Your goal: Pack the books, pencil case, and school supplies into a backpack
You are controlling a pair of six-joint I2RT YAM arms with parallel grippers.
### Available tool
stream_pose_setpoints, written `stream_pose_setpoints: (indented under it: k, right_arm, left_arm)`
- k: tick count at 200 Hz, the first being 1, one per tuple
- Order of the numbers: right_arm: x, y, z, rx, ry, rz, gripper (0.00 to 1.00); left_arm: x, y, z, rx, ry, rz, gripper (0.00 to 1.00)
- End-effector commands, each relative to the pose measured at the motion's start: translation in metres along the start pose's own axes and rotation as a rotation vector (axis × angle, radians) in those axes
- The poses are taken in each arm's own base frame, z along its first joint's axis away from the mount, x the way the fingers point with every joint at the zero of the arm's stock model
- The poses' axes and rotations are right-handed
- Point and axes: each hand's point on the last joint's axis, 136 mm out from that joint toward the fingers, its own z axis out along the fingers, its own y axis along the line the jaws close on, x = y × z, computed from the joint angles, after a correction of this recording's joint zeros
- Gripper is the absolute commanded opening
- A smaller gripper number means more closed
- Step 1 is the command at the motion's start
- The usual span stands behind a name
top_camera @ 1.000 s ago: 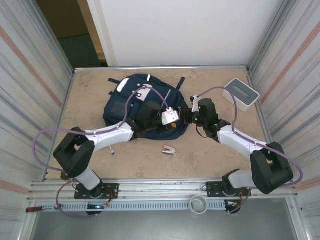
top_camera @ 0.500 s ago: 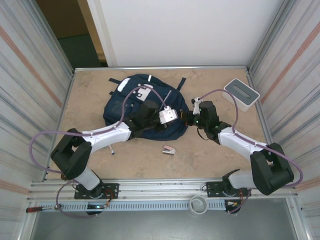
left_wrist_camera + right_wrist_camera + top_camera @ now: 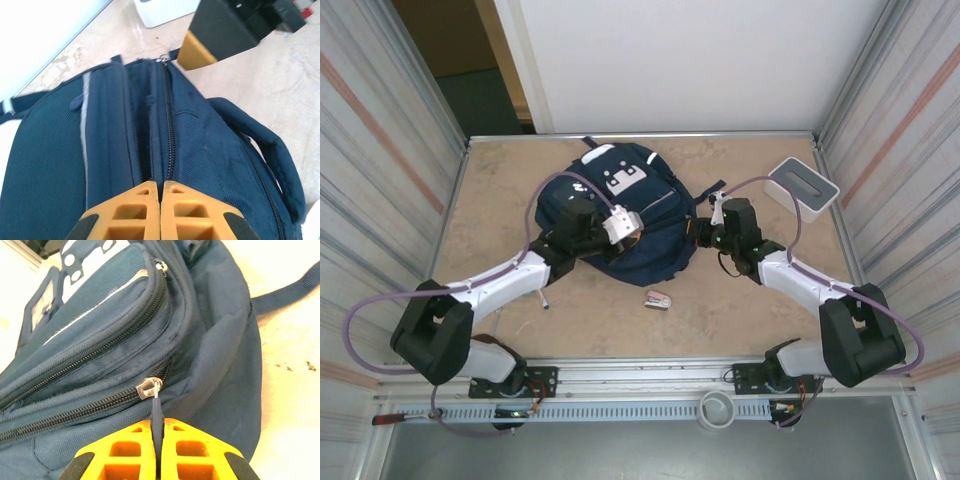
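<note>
Since one second earlier, the backpack [image 3: 655, 215] has been drawn up and back, so its white patch now sits nearer the rear wall. The left arm has swung leftward, and its left gripper [image 3: 636, 230], then partly open, has closed. The right gripper [image 3: 699, 232] stays where it was, at the bag's right flank.

In the left wrist view, the left gripper [image 3: 161, 189] has its fingers pressed together on the backpack's fabric at the zip seam. In the right wrist view, the right gripper [image 3: 156, 429] is clamped on the dark zip pull [image 3: 156, 412], which hangs from a silver slider [image 3: 148, 388].

The bag rests mid-table on a beige, marble-patterned table [image 3: 495, 200]. A pink-and-silver stapler [image 3: 659, 299] lies just in front of it, apart from it. The pen [image 3: 542, 299] lies near the left arm's forearm. A white box [image 3: 802, 188] with a grey top stands at the right rear corner. Corrugated metal walls flank the table, and a white panel [image 3: 700, 60] closes the back.
</note>
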Motion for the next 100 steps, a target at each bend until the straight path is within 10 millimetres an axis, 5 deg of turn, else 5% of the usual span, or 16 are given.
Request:
stream_pose_setpoints:
  k: [1,51,100]
  right_arm:
    - [-0.016,-0.017,-0.003,0.116,-0.078,0.03,0.0]
    - [-0.016,0.012,-0.007,0.034,-0.098,0.004,0.0]
    - [-0.023,0.029,-0.018,-0.015,-0.133,-0.004,0.0]
  left_arm:
    - [0.001,0.031,-0.017,-0.134,-0.01,-0.023,0.06]
    - [-0.009,0.017,-0.012,-0.112,0.014,0.014,0.47]
    - [-0.034,-0.016,0.018,-0.054,0.032,0.141,0.56]
